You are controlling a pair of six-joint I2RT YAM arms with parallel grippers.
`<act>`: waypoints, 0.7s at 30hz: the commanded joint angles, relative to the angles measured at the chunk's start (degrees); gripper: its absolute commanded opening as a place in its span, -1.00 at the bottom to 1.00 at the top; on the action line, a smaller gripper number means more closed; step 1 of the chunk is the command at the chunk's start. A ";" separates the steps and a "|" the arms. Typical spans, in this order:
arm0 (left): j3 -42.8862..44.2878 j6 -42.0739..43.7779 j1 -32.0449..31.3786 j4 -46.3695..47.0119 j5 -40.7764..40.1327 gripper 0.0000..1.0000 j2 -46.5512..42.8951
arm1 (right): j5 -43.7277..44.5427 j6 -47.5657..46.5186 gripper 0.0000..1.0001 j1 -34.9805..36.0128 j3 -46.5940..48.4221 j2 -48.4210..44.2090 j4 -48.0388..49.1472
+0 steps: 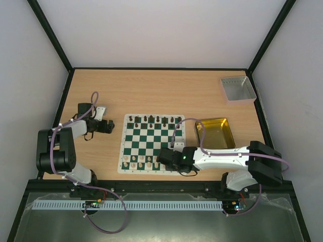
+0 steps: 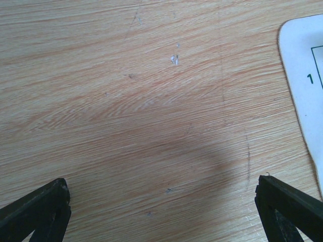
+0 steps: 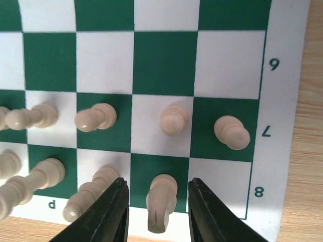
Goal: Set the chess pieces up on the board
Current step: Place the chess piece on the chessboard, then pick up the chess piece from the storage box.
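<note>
**Right gripper.** In the right wrist view the right gripper (image 3: 157,182) sits at the lower centre of the frame. Its two black fingers (image 3: 113,212) are parted and stand either side of one cream piece (image 3: 161,201), with a narrow gap visible on both sides, so neither finger presses on it. This piece stands upright on a green square in the row marked 8, one square in from the right-hand border of the board (image 3: 166,60). The white corner square to its right carries no piece. Further cream pieces (image 3: 93,194) fill the same row toward the lower left. Five cream pawns (image 3: 174,119) stand in the row marked 7 just above.

**Left gripper.** In the left wrist view the left gripper (image 2: 161,181) is spread to full width. Its fingertips lie in the lower corners of the frame with only the bare wooden table (image 2: 126,101) between them. A rounded corner of the board shows at the upper right edge.

**Top view.** The board lies at the centre of the frame. Dark pieces (image 1: 151,120) line its upper edge and cream pieces occupy its lower rows. A gold tin (image 1: 216,133) sits just to the right of the board. A grey tray (image 1: 237,88) lies at the upper right.
</note>
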 commanded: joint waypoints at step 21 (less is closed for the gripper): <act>1.65 0.13 0.44 -1.56 0.90 0.99 1.51 | 1.95 -26.67 -0.39 -49.06 6.34 -4.72 1.67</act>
